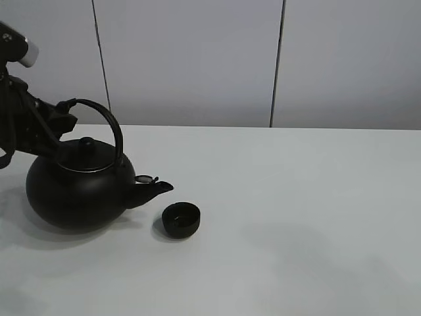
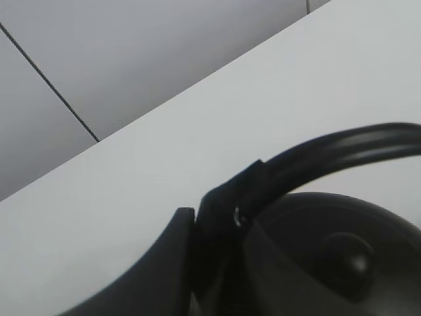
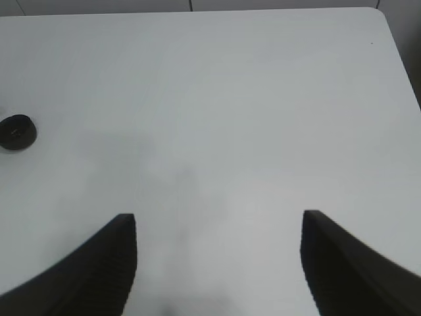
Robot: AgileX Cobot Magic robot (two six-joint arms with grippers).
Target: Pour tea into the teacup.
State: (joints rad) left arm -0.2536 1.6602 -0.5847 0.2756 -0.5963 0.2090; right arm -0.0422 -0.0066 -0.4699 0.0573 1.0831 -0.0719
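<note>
Gripping the kettle (image 1: 75, 191) by its handle (image 2: 329, 150), left pincer (image 2: 214, 227) clamped shut, right pincer (image 3: 218, 253) open and idle, we should tip slowly, spout (image 1: 158, 188) aimed into the teacup (image 1: 181, 219) just beside it on the worktop (image 1: 316, 217).

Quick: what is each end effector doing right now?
Left end effector: closed on the kettle handle.
Right end effector: open, holding nothing.

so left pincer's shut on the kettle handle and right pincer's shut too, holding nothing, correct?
No: the right pincer is open, jaws wide apart, holding nothing; the right wrist view shows it. The left pincer is shut on the kettle handle.
</note>
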